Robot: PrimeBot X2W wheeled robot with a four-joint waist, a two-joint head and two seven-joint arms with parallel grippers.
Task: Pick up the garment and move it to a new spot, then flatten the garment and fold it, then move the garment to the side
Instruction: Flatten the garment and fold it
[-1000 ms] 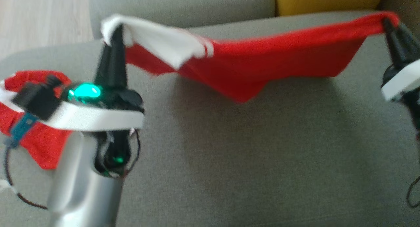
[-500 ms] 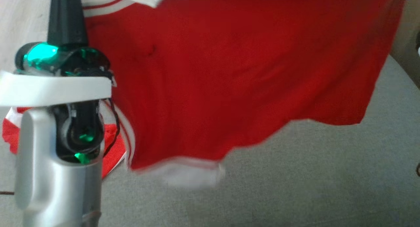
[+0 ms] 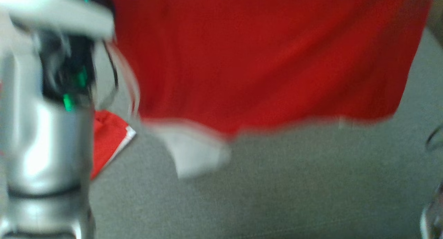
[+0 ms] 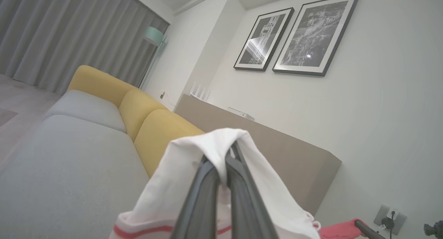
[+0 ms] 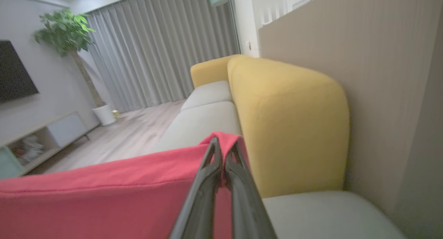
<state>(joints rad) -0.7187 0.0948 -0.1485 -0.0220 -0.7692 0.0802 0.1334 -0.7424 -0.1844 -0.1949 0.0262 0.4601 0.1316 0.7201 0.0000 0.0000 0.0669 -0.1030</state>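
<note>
Red garment aloft over grey sofa, pinched in left claw and right claw.

garment hangs spread above the sofa seat — left end in the left gripper, right end in the right gripper; backrest behind the seat.

There were two grippers, the left gripper and the right gripper, each with two dark fingers. Two red garments were counted. The red piece at the lower left was the second. Also counted were two framed pictures, three yellow back cushions, one floor lamp, one potted plant and one television.
</note>
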